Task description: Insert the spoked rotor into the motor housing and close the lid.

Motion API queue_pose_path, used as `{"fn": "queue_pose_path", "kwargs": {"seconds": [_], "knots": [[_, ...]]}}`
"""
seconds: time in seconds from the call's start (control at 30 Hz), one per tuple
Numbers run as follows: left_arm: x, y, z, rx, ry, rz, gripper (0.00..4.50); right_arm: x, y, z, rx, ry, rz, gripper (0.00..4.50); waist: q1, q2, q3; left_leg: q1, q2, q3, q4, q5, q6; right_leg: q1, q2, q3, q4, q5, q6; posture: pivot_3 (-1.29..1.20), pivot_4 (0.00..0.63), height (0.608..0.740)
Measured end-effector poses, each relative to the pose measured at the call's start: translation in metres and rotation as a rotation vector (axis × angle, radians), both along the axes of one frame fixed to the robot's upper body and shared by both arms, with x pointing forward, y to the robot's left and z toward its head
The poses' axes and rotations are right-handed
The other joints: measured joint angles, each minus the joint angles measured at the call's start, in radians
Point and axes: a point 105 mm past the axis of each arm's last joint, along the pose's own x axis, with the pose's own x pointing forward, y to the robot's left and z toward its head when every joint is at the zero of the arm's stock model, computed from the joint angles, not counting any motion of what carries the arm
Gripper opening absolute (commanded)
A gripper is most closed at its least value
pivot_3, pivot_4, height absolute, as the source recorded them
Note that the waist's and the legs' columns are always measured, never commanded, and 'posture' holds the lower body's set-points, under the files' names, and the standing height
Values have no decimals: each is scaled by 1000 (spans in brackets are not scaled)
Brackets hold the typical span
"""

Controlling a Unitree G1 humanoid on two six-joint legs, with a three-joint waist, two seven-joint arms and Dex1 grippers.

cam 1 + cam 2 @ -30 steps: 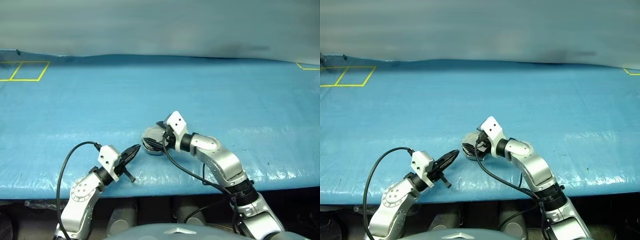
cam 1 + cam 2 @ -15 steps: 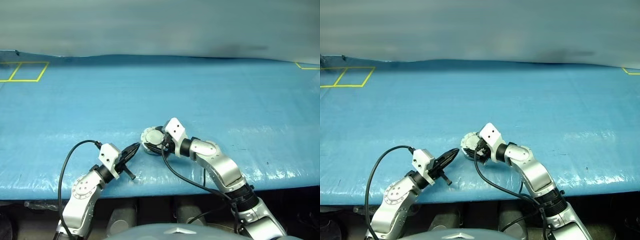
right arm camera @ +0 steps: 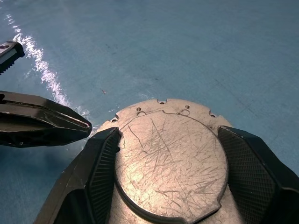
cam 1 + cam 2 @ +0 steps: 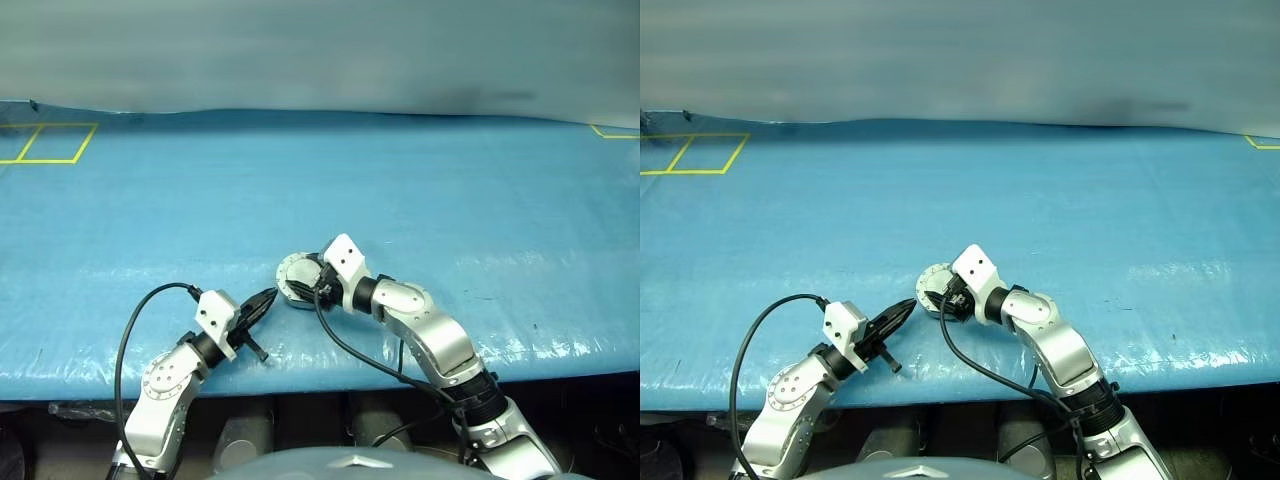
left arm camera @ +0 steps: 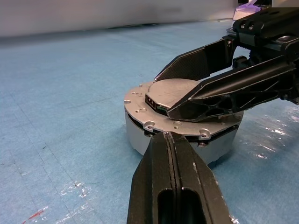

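Observation:
The lid (image 3: 170, 158), a scratched silver disc with a raised central circle, lies flat on the grey motor housing (image 5: 140, 140) near the table's front edge. My right gripper (image 4: 305, 282) reaches over it from the right, and its fingers (image 3: 100, 163) press against both sides of the raised circle. My left gripper (image 4: 272, 294) is shut and empty, its tip (image 5: 167, 135) almost touching the housing's near side under the lid rim. The spoked rotor is hidden.
The blue plastic sheet (image 4: 450, 190) covers the whole table. Its front edge (image 4: 330, 365) runs just below both grippers. Yellow taped squares (image 4: 50, 143) mark the far left, and a yellow corner (image 4: 610, 132) marks the far right.
The right gripper's fingers have narrowed onto the lid's raised circle. The right hand and the housing have edged toward the left gripper. The left arm has kept still.

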Motion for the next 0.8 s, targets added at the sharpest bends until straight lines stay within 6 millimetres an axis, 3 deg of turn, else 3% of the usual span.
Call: {"fn": "queue_pose_path", "kwargs": {"seconds": [0.33, 0.8], "knots": [[0, 1, -2, 1, 4, 4, 0, 0, -1, -3, -68, -61, 11, 3035, 0, 0, 0, 0, 0, 0, 0, 0, 0, 0, 0, 0, 0, 0, 0, 0, 150, 740], [7, 2, -8, 7, 20, 2, 0, 3, 2, -3, -33, -38, 4, 3035, -1, 0, 0, 1, 0, 0, 0, 0, 0, 1, 0, 0, 0, 0, 0, 0, 150, 740]]}}
